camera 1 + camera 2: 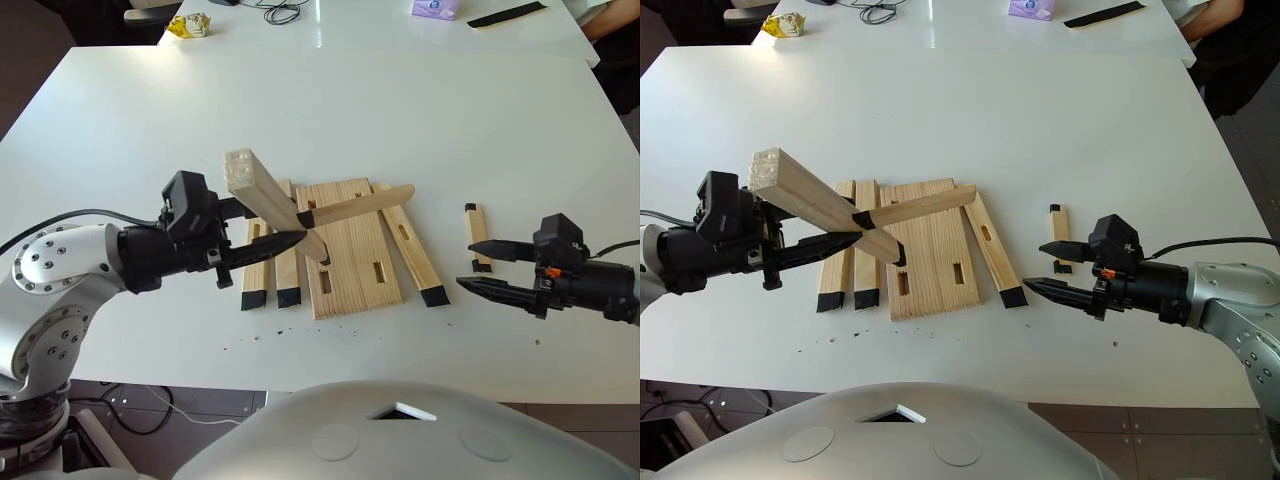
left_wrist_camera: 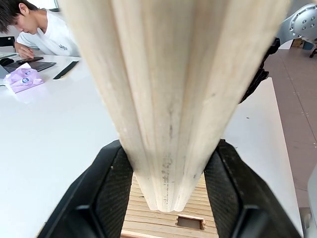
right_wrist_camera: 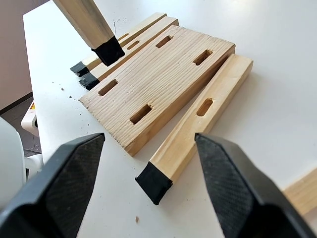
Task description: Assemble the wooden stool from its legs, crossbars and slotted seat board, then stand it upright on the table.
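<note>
My left gripper (image 1: 288,226) is shut on a wooden leg (image 1: 262,190), which is tilted with its upper end raised to the left. In the left wrist view both black fingers (image 2: 106,188) press on the leg's sides. Its lower end hangs over the slotted seat board (image 1: 360,280). A thinner bar (image 1: 365,202) with a black end runs from the leg to the right; I cannot tell if they are joined. Two legs (image 1: 257,272) lie left of the board and one slotted leg (image 1: 410,245) lies right of it. My right gripper (image 1: 465,263) is open just right of that leg, beside a short crossbar (image 1: 474,232).
Wood crumbs (image 1: 262,330) lie near the white table's front edge (image 1: 150,365). At the far edge are a yellow packet (image 1: 190,25), cables (image 1: 282,12), a purple pack (image 1: 435,8) and a black strip (image 1: 506,15). Bare tabletop stretches behind the parts.
</note>
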Motion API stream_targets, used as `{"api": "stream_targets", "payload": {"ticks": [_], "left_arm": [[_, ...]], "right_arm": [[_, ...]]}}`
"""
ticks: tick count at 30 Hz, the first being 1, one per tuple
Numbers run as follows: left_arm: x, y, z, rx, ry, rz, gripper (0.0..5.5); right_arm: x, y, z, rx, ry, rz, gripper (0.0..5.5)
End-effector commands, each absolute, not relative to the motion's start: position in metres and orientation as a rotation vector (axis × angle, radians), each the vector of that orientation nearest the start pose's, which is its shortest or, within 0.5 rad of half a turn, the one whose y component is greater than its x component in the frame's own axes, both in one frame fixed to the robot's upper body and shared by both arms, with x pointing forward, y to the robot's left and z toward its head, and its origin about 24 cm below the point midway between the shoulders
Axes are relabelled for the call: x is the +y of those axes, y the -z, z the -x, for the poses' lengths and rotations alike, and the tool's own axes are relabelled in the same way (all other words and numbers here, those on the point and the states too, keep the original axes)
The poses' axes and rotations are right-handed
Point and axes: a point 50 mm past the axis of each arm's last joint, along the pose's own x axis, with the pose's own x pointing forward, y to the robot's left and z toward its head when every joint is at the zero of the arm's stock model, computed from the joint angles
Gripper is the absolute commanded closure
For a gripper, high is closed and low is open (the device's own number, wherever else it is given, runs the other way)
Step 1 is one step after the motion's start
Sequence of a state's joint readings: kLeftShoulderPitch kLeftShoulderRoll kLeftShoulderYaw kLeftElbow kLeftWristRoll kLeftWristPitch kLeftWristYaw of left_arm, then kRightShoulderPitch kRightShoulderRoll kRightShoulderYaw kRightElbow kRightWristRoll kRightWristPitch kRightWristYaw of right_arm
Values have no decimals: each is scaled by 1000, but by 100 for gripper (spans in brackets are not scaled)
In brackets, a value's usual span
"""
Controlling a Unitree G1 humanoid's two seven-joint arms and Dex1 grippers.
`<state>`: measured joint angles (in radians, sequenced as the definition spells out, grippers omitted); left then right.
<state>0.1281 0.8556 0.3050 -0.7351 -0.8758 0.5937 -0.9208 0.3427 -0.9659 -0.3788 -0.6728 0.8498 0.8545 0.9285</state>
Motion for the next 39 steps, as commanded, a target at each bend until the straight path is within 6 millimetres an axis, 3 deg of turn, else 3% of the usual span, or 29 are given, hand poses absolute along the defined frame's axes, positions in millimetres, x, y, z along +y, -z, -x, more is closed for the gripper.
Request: {"api": "stream_targets", "payload": {"ticks": [1, 23, 39], "left_arm": [[187, -174, -166, 107, 1253, -196, 345], [190, -141, -152, 137, 1237, -196, 345], [188, -156, -159, 115, 1224, -158, 345]], "right_arm": [[-226, -141, -153, 590, -1022, 47, 214], [-227, -139, -155, 585, -1001, 44, 214], [-225, -136, -154, 572, -980, 23, 214]]}}
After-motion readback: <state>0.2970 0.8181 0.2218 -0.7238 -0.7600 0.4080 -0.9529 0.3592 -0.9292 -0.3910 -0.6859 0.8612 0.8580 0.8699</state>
